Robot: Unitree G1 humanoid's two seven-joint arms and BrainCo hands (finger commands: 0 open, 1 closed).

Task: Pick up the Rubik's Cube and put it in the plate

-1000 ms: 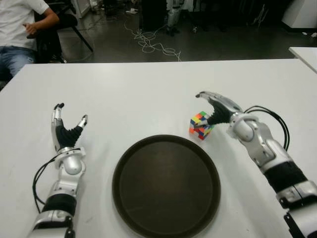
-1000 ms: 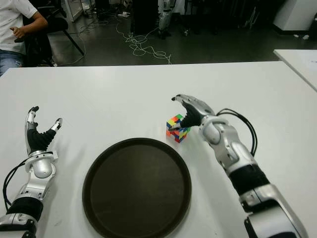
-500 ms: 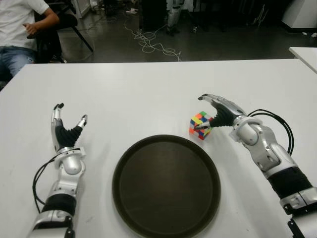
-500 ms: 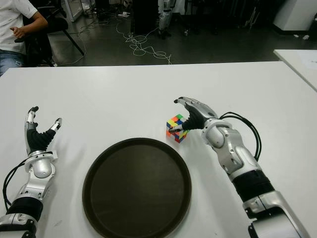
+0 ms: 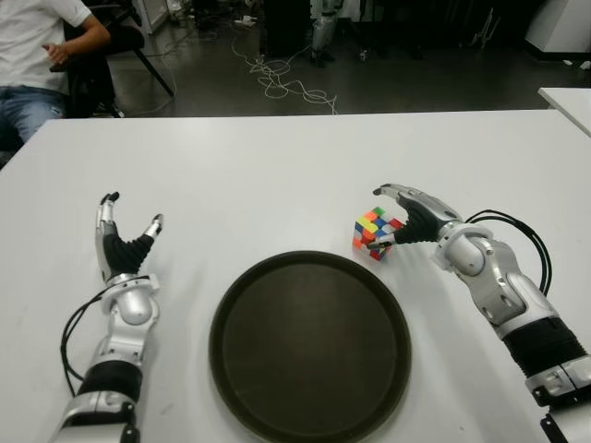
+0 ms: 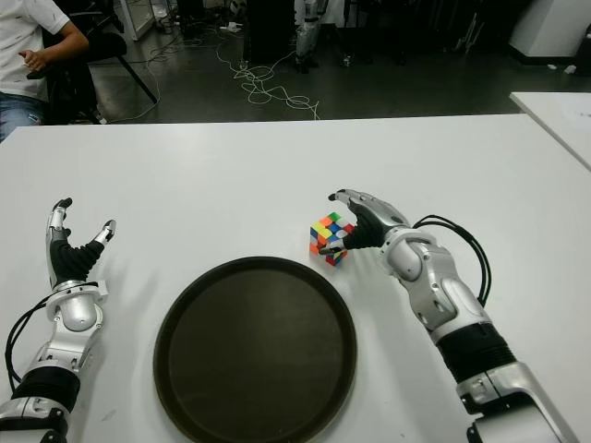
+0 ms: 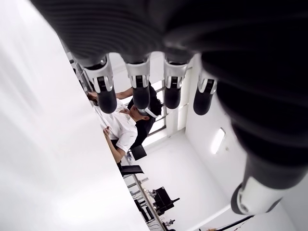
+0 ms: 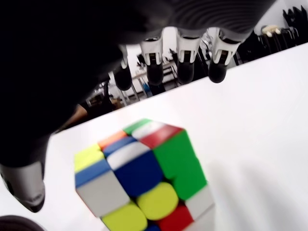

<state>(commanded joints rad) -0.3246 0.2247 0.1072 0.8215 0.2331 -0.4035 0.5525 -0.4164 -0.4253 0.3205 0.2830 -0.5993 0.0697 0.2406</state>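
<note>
Left hand, lower left of the eye view — idle, fingers spread and upright, holding nothing, well clear of the work. Plate, lower centre on the white table, empty and ready to receive. Rubik's Cube, just beyond the plate's upper-right rim, on the table. Right hand arches over it from the right — fingers extended past the cube, thumb low beside it, not yet closed; judged a pre-grasp posture.

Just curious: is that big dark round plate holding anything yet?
Empty. The dark round plate shows only bare surface; the multicoloured Rubik's Cube sits outside on the white table.
</note>
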